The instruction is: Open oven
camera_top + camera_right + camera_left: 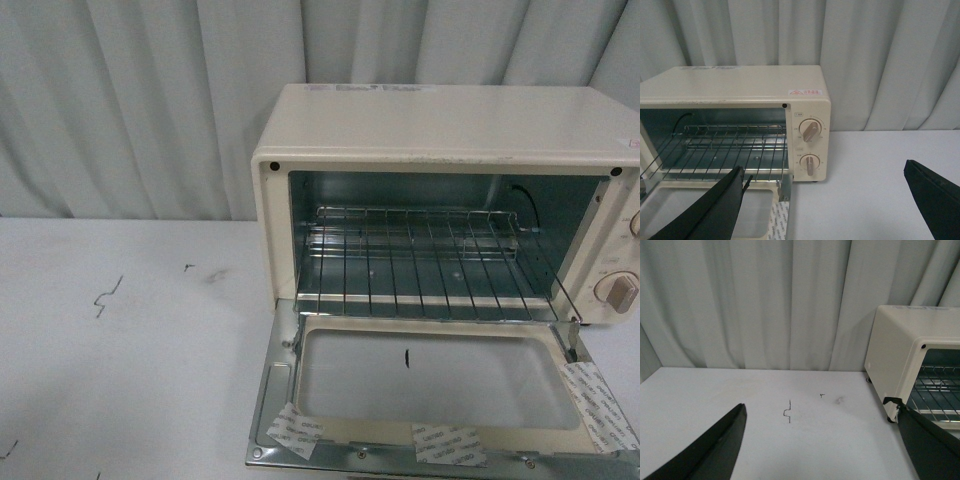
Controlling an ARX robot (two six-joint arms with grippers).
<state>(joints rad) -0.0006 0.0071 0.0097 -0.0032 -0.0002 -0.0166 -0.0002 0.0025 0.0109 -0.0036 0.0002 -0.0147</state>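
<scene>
The cream-white oven [440, 120] stands on the white table at the right in the front view. Its glass-windowed door [430, 385] lies dropped flat open toward me. The wire rack [420, 260] shows inside, and the knobs [622, 290] are at the right edge. The handle is hidden under the door. Neither arm shows in the front view. My left gripper [822, 440] is open and empty over the table left of the oven [900, 355]. My right gripper [825, 200] is open and empty in front of the oven's knob side [810, 132], above the door's right corner [782, 215].
A pale pleated curtain [130, 100] hangs behind the table. The white table [120, 350] bears small dark scuff marks [107, 295] left of the oven. Printed tape patches [450, 443] stick on the door's inner frame.
</scene>
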